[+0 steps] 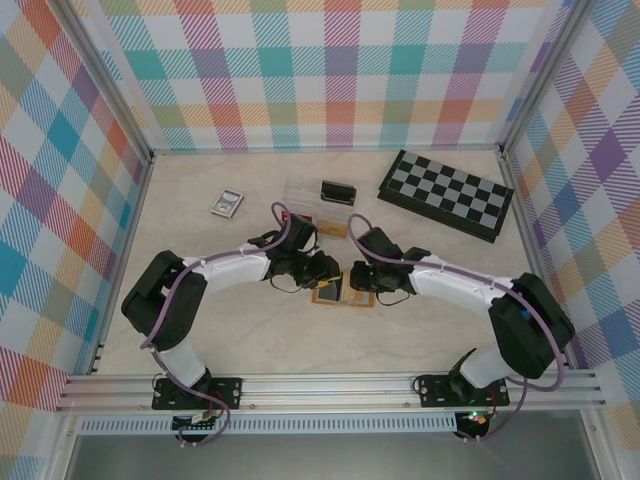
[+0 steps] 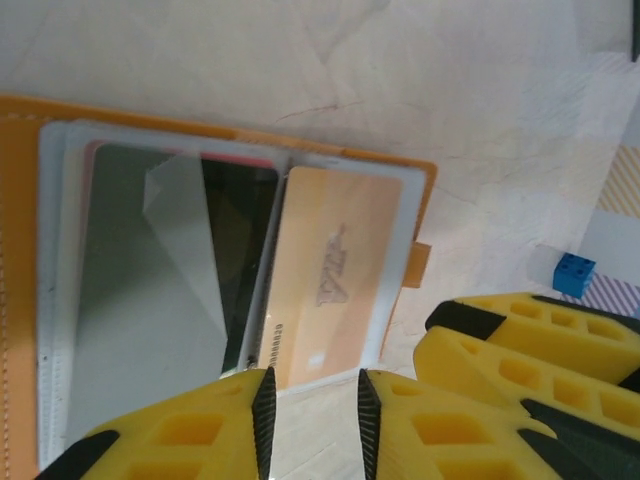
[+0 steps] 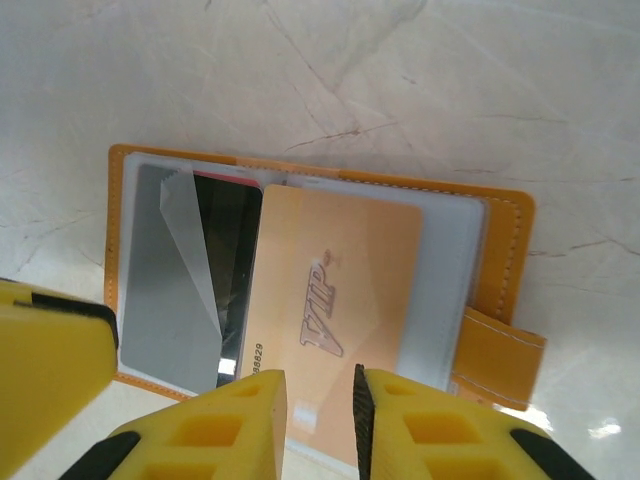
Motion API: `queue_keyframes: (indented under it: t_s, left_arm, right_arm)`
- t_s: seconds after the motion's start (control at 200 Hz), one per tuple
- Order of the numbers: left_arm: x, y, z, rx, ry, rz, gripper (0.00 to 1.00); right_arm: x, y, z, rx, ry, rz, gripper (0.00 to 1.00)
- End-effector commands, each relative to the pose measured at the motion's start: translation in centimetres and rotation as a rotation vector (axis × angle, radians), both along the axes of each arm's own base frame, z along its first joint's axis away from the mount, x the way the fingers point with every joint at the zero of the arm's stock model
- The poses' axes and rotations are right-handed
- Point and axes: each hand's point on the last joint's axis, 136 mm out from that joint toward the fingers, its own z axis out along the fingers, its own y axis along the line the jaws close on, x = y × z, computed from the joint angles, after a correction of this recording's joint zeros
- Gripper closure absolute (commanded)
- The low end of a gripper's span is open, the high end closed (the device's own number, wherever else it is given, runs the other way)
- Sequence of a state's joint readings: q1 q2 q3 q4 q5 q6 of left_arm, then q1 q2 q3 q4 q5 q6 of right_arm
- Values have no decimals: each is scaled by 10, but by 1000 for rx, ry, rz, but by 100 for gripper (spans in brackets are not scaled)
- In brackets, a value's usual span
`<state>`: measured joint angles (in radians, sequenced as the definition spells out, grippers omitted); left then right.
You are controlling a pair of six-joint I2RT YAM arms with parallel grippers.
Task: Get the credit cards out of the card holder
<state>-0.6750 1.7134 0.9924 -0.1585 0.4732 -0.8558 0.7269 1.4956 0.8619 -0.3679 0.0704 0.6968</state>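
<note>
Card holder (image 1: 342,292) lies open flat on the surface (image 1: 250,340). Right tool (image 3: 320,420) has its jaws narrowly parted over the VIP card's (image 3: 330,290) near edge, with nothing clamped. Left tool (image 2: 312,420) is likewise parted and empty. Suggest the left pins the holder's cover while the right draws the card straight out of the clear pocket (image 3: 450,280), kept low, no twist.

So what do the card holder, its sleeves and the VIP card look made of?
The card holder: likely leather or faux leather, matte orange-tan, stitched edges; sleeves: clear glossy plastic film, catching glare; VIP card: smooth peach plastic, seemingly, with raised lettering.
</note>
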Motion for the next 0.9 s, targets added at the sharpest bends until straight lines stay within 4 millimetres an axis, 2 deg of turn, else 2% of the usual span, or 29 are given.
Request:
queue_keyframes:
  t_s: [0.0,0.215,0.455,0.69,0.895]
  left_arm:
    - [-3,0,-14,-1,53,6,72]
    - [-3,-11,-21,-19,82,-14,73]
    - [-4,-18,-29,-22,105,-26,74]
    - [-6,-29,-26,-78,121,-53,75]
    - [-7,-29,-28,-71,126,-61,75]
  right_arm:
    - [0,3,0,1,43,-14,74]
    - [0,-7,-12,-24,80,-49,74]
    - [0,-6,-27,-16,129,-46,75]
    - [-2,-11,-38,-39,165,-58,75]
    - [-3,-13,-45,-45,189,-64,75]
